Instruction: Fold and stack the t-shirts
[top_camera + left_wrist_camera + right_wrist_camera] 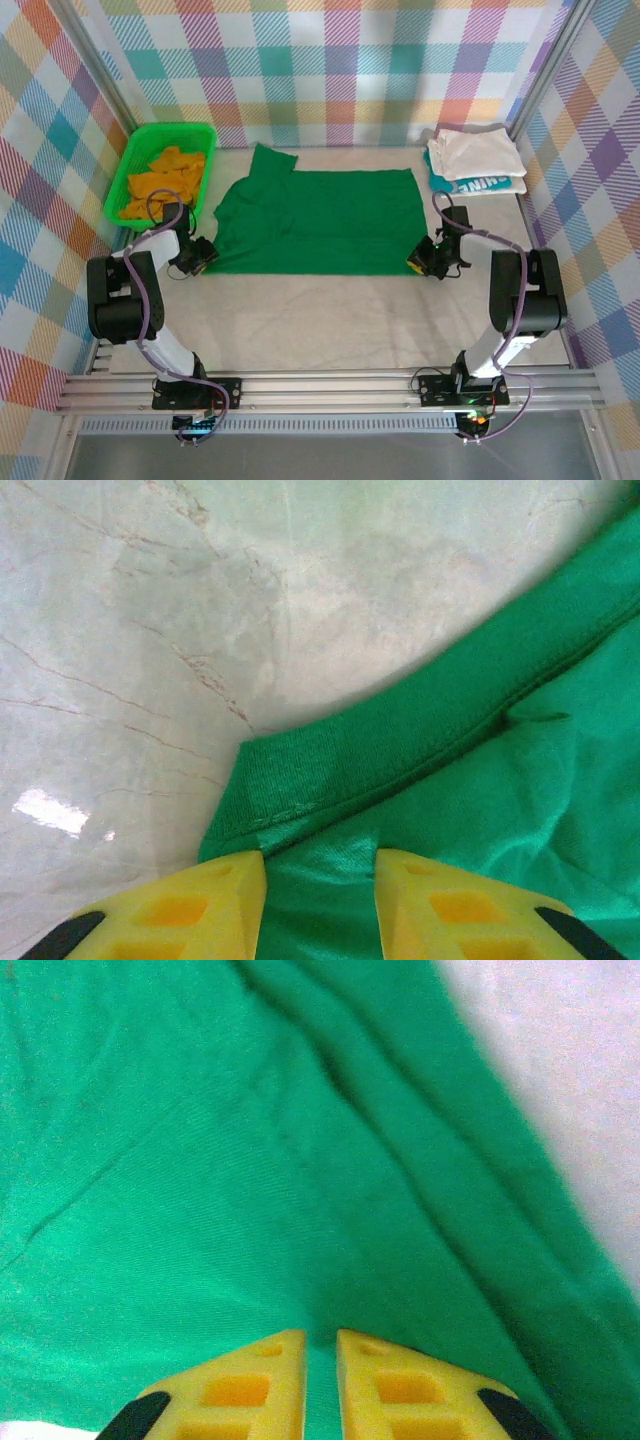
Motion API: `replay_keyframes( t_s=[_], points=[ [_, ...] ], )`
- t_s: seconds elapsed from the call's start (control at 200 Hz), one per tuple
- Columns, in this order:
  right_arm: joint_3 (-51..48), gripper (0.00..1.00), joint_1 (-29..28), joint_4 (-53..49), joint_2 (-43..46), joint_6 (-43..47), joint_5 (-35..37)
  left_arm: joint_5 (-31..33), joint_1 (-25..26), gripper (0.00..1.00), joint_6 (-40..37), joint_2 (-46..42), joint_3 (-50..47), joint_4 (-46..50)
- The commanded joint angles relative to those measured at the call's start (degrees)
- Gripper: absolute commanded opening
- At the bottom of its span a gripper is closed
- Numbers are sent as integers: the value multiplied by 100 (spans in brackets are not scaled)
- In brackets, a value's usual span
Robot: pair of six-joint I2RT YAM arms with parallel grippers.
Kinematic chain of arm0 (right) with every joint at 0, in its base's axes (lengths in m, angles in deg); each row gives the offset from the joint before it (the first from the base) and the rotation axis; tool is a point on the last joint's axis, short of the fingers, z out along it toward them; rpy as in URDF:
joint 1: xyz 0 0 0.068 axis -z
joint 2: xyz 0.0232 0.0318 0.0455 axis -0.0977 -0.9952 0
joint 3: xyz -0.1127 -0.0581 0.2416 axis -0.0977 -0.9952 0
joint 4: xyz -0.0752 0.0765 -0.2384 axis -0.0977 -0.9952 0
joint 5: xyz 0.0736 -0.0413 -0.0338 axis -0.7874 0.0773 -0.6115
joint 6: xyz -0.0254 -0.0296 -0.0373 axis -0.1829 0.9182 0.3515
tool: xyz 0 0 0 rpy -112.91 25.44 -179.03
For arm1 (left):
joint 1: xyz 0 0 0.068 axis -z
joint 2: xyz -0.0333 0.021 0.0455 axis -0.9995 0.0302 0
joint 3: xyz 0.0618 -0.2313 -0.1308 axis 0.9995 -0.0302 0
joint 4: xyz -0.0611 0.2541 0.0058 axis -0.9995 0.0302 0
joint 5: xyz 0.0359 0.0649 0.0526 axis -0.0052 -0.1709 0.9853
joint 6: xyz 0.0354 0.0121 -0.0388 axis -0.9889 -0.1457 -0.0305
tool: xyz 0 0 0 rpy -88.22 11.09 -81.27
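"Position of the dark green t-shirt (320, 220)?"
"Flat on the surface (320, 320). Left hand (320, 865) straddled its near-left corner, spread apart, seemingly lining up a pinch."
"And rightward?"
"Right hand (320, 1338) was part open over its near-right corner, likely to fold. White t-shirt (475, 152) and teal t-shirt (482, 186) sat stacked past its right end."

You're seeing left arm (120, 295) and right arm (528, 290) wearing black housings over white links, purple cables (160, 207) looping off both, yellow fingers (175, 910) showing hollow cutouts, black trim.

Spread t-shirt (320, 220) in the middle, basket (175, 126) behind-left of it, folded shirts (475, 155) behind-right.
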Motion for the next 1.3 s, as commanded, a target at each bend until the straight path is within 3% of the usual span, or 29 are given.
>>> replay_keyframes(
  t_s=[0.0, 0.16, 0.325, 0.48, 0.555, 0.8, 1.08, 1.295],
  points=[
    [-76, 18, 35, -261, 326, -165, 73, 1, 6, 36, -205, -186, 140, 493],
    [293, 19, -107, -351, 556, 167, 100, 207, 556, 37, -29, -824, 371, 835],
    [1117, 20, -808, -801, 394, 697, 583, 496, 1106, 39, 251, -1415, 494, 452],
    [1466, 10, -1113, -532, -212, 566, 460, 353, 1363, 32, 305, -708, 755, 10],
    [1571, 0, -1187, -424, -454, 489, 540, 317, 1504, 30, 368, -404, 737, -407],
    [1714, 0, -1213, -376, -1023, 434, 712, 174, 1589, 29, 587, 504, 620, -1219],
    [956, 0, -1217, 31, -970, 240, 435, 190, 1664, 31, 1042, 460, -453, -1682],
    [-433, 0, -1222, 133, -99, -91, 574, 331, 1976, 32, 1321, -728, -1361, -972]
  ],
)
